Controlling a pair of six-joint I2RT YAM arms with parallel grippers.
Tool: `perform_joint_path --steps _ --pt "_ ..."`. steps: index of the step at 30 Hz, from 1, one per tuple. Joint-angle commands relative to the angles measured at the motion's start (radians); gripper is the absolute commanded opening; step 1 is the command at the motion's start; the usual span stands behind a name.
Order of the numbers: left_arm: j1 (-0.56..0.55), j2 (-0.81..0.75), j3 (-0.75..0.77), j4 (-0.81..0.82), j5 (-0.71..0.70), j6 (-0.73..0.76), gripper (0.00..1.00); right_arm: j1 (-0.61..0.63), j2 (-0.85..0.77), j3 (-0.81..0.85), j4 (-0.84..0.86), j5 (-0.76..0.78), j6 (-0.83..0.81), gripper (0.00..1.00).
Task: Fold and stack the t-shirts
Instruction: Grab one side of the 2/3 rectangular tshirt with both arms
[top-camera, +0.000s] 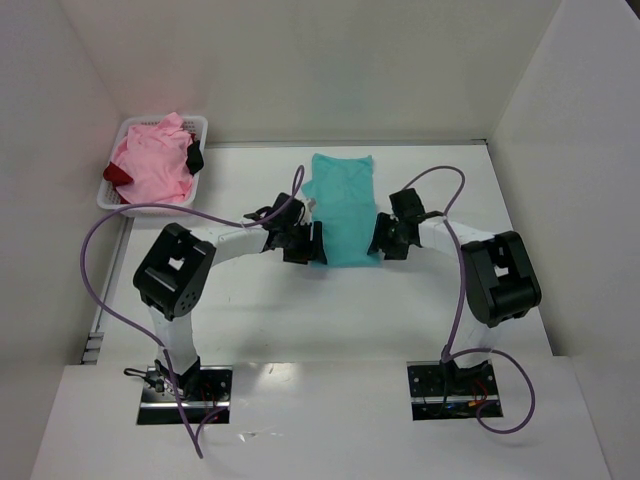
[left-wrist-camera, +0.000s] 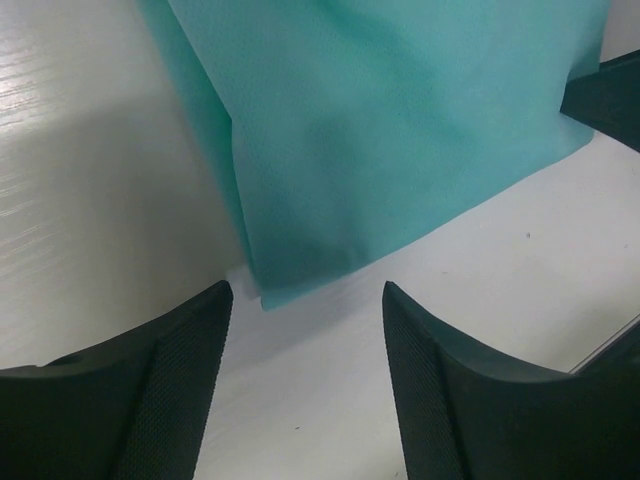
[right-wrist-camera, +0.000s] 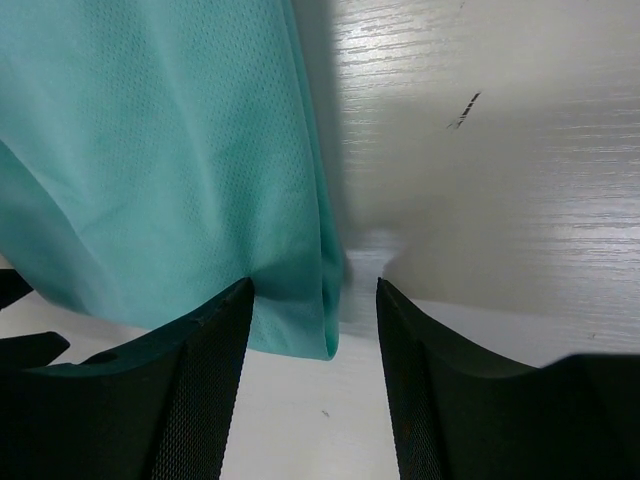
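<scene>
Looks to be the fold of the teal t-shirt (top-camera: 340, 205) in hand: narrowed to a long strip, flat on the table (top-camera: 450, 310), reaching away ahead of both grippers. Left gripper (left-wrist-camera: 305, 295) low at the strip's near-left corner, fingers apart, the corner tip just ahead of the gap and not yet inside it, nothing held. Right gripper (right-wrist-camera: 313, 285) at the near-right corner, fingers likewise apart, the hem's edge lying in the gap close against one finger, not pinched as far as can be told. Next move, by judgement: calls for easing both grippers forward a little, shutting on every layer at each corner, then lifting together and carrying the near hem over toward the far end, level on both sides to avoid skewing the strip. Some risk of catching only the top layer, or of shoving the cloth into a wrinkle. Far off to the left of the left gripper, well apart, a white basket (top-camera: 195, 122) with the pink t-shirt (top-camera: 150, 165) heaped on top and the dark red t-shirt (top-camera: 117, 175) peeking out at one side — both unfolded, so no stack yet. Purple cables (top-camera: 100, 260) looping from each arm, apart from the cloth — nothing seen in the fold's path.
</scene>
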Motion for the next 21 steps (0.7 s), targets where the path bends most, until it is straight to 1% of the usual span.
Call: perform_joint_path --steps 1,4,6,10,12,15,17,21 --pt "0.003 0.019 -0.005 0.028 0.005 -0.018 0.69 0.025 0.011 0.034 -0.003 -0.001 0.009 0.58" --pt "0.003 0.028 -0.005 0.037 0.005 -0.029 0.67 0.035 0.02 0.034 -0.013 -0.001 0.02 0.56" --pt "0.003 0.028 -0.005 0.046 0.005 -0.029 0.64 0.047 0.02 0.034 -0.022 -0.01 0.02 0.53" --pt "0.003 0.039 0.004 0.046 -0.005 -0.039 0.61 0.068 -0.001 0.034 -0.035 -0.01 0.047 0.53" --pt "0.003 0.039 0.004 0.055 -0.005 -0.039 0.6 0.068 -0.001 0.025 -0.044 0.002 0.056 0.62" --pt "0.003 0.039 0.004 0.055 -0.005 -0.039 0.57 0.068 -0.021 0.025 -0.053 0.011 0.066 0.7" --pt "0.003 0.039 0.004 0.055 -0.005 -0.039 0.56 0.068 -0.032 0.016 -0.053 0.011 0.066 0.7" --pt "0.003 0.048 0.004 0.055 -0.005 -0.039 0.49 0.068 -0.043 0.005 -0.032 0.011 0.075 0.7"
